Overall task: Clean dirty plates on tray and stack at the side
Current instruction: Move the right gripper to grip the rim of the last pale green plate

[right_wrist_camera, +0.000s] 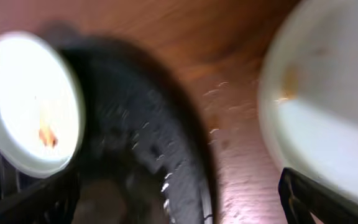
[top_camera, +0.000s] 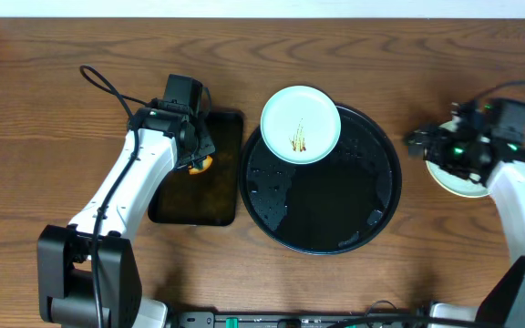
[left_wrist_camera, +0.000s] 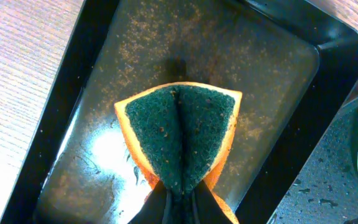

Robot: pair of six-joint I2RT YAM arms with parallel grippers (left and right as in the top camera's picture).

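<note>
Black and glossy, the round tray [top_camera: 335, 219] sits mid-surface, wet with droplets. One pale mint plate [top_camera: 301, 125] lies at its eleven o'clock, partly over the rim, with a brownish smear in its centre. That plate is not yet cleaned.

Off the tray at three o'clock, well apart from it, a pale plate [top_camera: 454, 185] rests on the wooden surface [top_camera: 44, 109] under the right hand [top_camera: 431, 144]. The right wrist view is blurred, but it shows the fingers spread wide with nothing between them, so this hand is open and holds nothing. Whether another plate lies beneath the pale one cannot be told.

At nine o'clock of the round tray, the left hand [left_wrist_camera: 182, 208] hangs over a smaller rectangular tray [top_camera: 167, 205]. It is closed on a sponge [left_wrist_camera: 179, 134], orange with a green scouring face, pinched so that it folds along its middle.

By my reading, the step in hand is the change from one plate to the next, with one set aside and one left dirty. The next move calls for the right hand to cross to the mint plate and take it by the overhanging edge. The sponge must then be brought against the smear.
</note>
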